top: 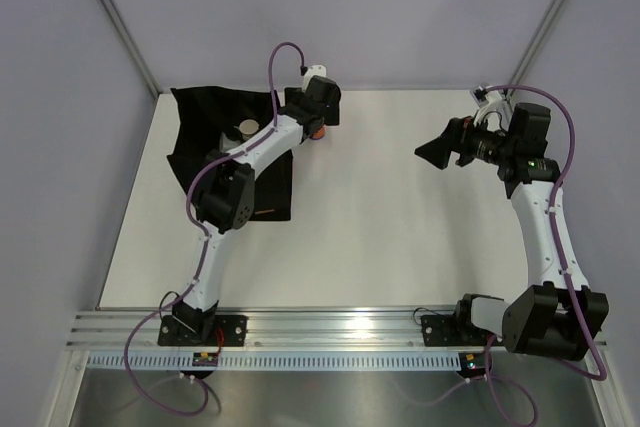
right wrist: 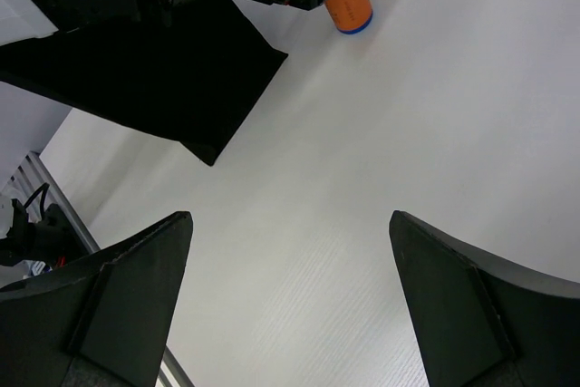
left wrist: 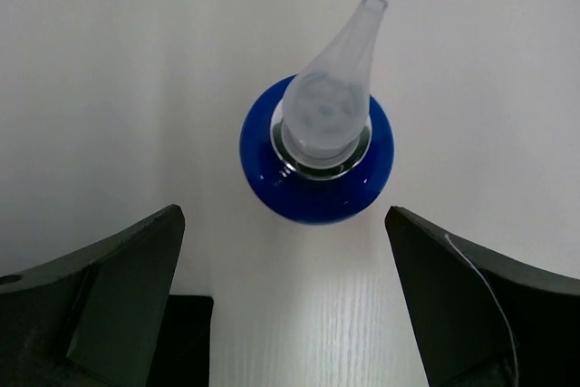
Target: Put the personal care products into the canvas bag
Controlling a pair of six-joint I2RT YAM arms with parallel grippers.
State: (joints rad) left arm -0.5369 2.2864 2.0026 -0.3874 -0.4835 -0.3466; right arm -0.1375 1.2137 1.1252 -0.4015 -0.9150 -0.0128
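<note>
Jaws wide like the idle right end effector (right wrist: 290,224), the left end effector (left wrist: 285,224) hovered over the spray-topped bottle (left wrist: 317,147) on the desk (top: 380,227) beside the canvas bag (top: 200,137), and needed to descend centred, closing below the cap.

Left claw (left wrist: 283,213) gapes wide, arm stretched far; right claw (right wrist: 290,217) likewise agape.

bottle (left wrist: 319,129): frosted translucent plastic cap, shiny metal collar, glossy smooth shoulder.
surface (left wrist: 109,88): white, matt, faint fine grain.
canvas bag (right wrist: 172,79): black cloth, matt, rumpled.
left pincer fingers (left wrist: 118,301): dark matt plastic.
rail (top: 340,324) at near edge: bare ribbed metal, dull shine.
</note>
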